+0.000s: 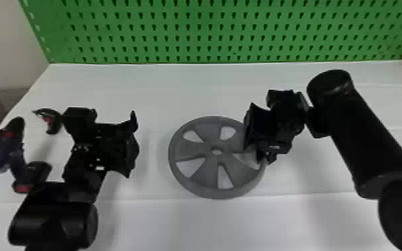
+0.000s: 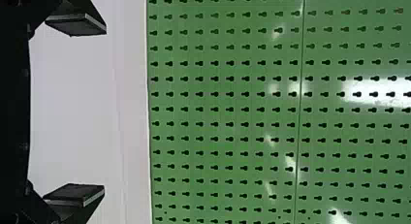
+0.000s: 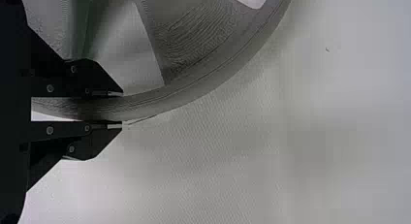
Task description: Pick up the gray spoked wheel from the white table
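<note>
Grasp stage: black two-fingered R gripper [image 3: 122,109] closed on rim of round gray spoked wheel [image 1: 207,177], flat on smooth white table [image 1: 150,220]; black L gripper [image 2: 104,109] wide open, empty; next req'd, level vert. lift.

spoked wheel [image 1: 207,168]: matt, plastic-looking; pegboard [image 2: 225,116]: glossy, reflective; white table [image 1: 177,96]: smooth

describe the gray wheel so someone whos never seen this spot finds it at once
Below the green pegboard is the white table. Near its middle is the gray wheel, rim between the fingers of the right gripper. Unlike the dark, red-marked tool at left, it is round, with broad spokes.
</note>
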### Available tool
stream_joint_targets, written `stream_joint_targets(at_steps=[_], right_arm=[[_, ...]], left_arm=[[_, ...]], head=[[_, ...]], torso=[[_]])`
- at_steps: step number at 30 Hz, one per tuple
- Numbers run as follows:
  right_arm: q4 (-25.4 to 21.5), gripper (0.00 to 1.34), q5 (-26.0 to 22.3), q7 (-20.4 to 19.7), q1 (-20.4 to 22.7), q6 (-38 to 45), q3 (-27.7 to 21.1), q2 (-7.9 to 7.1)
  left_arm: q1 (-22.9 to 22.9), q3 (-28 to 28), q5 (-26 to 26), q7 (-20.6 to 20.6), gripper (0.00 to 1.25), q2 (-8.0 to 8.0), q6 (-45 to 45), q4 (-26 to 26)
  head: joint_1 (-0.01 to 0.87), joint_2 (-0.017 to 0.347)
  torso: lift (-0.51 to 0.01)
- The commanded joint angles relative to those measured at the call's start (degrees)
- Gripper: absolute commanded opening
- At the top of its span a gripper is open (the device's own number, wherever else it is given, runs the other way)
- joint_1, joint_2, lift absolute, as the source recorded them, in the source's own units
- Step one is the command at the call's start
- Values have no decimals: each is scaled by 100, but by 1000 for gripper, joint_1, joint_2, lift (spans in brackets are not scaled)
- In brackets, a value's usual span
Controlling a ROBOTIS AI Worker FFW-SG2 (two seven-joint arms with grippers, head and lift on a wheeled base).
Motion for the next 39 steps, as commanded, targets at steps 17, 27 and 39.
stream_joint_targets(at_steps=[17, 27, 39], right_arm=[[-1197, 278, -10, -1, 114, 563, -510, -53], [-1988, 302, -142, -10, 175, 870, -817, -18], [-2902, 304, -256, -10, 290, 949, -993, -53]], left_arm=[[18, 40, 0, 0, 1120, 0, 0, 0], [26, 48, 0, 0, 1121, 0, -9, -18], [26, 57, 0, 0, 1120, 0, -9, -26]], head=[[767, 35], [767, 35], [767, 35]], torso=[[-107], [-107], [-107]])
